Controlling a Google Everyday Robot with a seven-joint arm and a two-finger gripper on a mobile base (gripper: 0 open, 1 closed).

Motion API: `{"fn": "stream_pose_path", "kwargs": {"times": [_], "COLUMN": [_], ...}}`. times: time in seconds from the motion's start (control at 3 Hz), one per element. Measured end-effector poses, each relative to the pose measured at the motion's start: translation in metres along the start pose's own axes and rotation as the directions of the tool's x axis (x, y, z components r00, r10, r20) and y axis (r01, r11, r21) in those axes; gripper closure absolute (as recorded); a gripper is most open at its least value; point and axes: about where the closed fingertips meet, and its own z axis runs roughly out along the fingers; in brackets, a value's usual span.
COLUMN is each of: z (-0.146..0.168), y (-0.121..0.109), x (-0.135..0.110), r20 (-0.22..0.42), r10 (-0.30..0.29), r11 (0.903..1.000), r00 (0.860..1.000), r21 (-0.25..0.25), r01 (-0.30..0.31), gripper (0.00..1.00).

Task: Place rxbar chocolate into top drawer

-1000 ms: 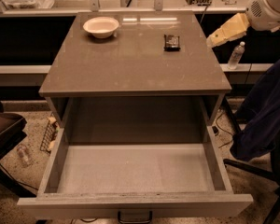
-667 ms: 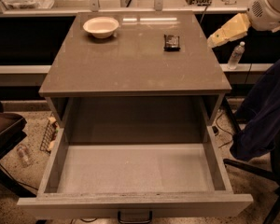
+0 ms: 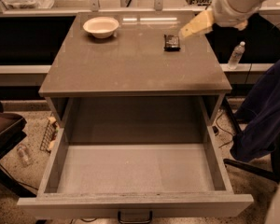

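The rxbar chocolate (image 3: 171,42), a small flat black bar, lies on the grey cabinet top (image 3: 130,64) at the back right. My gripper (image 3: 194,27), pale yellow on a white arm, hangs just above and to the right of the bar, slightly apart from it. The top drawer (image 3: 135,169) is pulled fully out below the cabinet top, with a bare grey bottom. Its dark metal handle (image 3: 134,217) shows at the front edge.
A white round bowl (image 3: 101,27) stands at the back left of the cabinet top. A water bottle (image 3: 236,55) and a blue cloth over a chair (image 3: 263,111) are to the right. A dark bin (image 3: 4,129) and floor clutter are to the left.
My gripper has moved left from beyond the cabinet's right edge to just beside the black bar. The bar, bowl and drawer have not moved.
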Motion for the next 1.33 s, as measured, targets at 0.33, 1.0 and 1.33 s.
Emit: {"fn": "stream_pose_path", "kwargs": {"times": [0.33,1.0,1.33], "z": [0.049,0.109,0.153], "y": [0.026,0.044,0.042], "x": [-0.051,-0.088,-0.093], "r20": [0.014,-0.010,-0.042], "r10": [0.088,0.154,0.105], "r11": [0.9951,0.9880,0.9917], "r00": [0.996,0.988,0.994], "r21": [-0.046,-0.014,0.079], "r01": [-0.088,-0.154,-0.101], "gripper": [0.00,0.00,0.00]}}
